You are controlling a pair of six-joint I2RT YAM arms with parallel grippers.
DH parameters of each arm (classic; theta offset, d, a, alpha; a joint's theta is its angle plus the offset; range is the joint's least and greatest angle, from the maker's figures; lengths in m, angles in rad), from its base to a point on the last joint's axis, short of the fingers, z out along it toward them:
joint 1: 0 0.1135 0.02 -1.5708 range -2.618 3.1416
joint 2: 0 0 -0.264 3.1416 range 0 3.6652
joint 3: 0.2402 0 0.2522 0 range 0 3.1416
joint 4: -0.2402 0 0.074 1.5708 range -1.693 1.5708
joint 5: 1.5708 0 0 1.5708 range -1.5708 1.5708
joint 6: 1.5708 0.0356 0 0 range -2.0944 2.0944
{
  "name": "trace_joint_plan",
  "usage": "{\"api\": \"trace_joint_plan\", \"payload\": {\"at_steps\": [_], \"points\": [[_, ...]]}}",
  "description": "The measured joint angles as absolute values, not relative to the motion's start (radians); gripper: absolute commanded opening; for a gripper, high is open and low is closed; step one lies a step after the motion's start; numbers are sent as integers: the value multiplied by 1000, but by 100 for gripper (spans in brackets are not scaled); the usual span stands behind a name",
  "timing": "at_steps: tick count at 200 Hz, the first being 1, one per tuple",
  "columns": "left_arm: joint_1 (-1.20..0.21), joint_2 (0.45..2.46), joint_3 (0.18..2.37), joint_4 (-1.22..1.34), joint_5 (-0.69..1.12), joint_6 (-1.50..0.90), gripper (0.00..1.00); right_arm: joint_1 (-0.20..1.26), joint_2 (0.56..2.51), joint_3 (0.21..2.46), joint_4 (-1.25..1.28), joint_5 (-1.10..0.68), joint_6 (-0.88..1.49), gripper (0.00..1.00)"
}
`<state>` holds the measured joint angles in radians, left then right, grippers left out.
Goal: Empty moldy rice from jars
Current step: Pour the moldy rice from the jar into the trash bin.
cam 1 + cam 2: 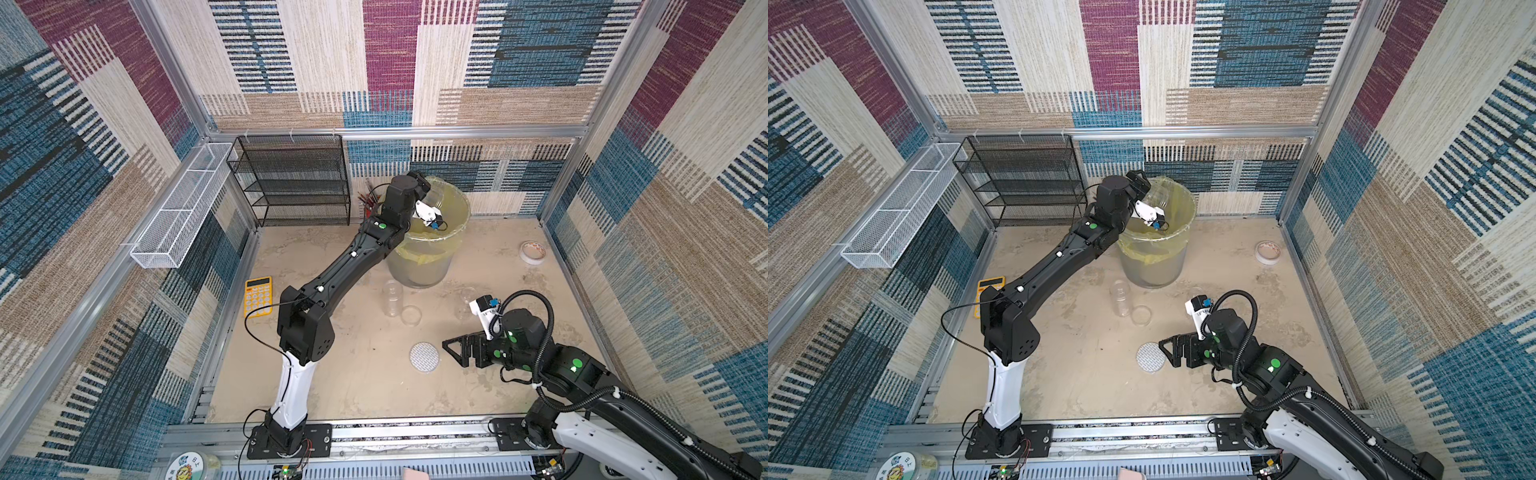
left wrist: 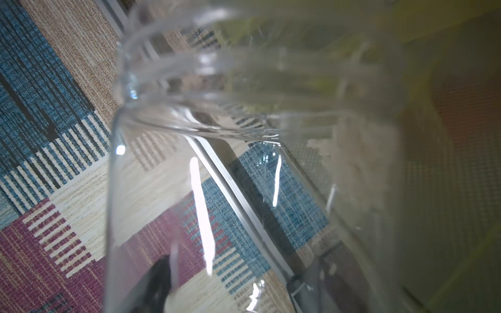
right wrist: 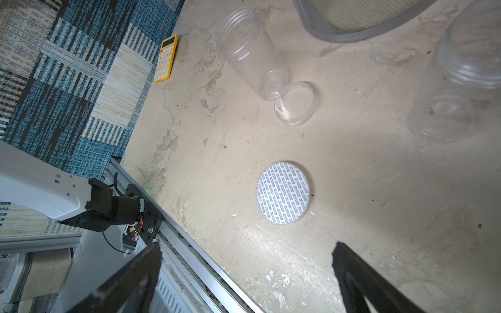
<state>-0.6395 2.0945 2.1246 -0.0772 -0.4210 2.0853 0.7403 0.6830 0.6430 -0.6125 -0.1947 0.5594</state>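
a scuffed beige tabletop (image 1: 361, 382) sits inside patchwork carpet walls. nearest, at 5 o'clock, the right gripper (image 1: 455, 352) hovers with jaws wide and empty, just beside the white grid lid (image 1: 424, 356). past it, near the middle, a tall open jar (image 1: 392, 298) stands by a clear lid (image 1: 411, 315); both look empty. farthest, at 12 o'clock, the left gripper (image 1: 423, 183) clamps a tilted jar (image 1: 438, 193) over the yellow-bagged bin (image 1: 419, 270). pale moldy rice (image 2: 360, 168) shows by its shoulder. the pour seems in hand; next likely calls for a steeper tip or a shake.
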Motion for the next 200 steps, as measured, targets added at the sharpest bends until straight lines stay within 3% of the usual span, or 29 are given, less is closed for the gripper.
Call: {"api": "trace_joint_plan", "payload": {"at_steps": [200], "points": [[-643, 2018, 2094, -128, -468, 2089, 37, 740, 758, 724, -569, -205, 548, 100]]}}
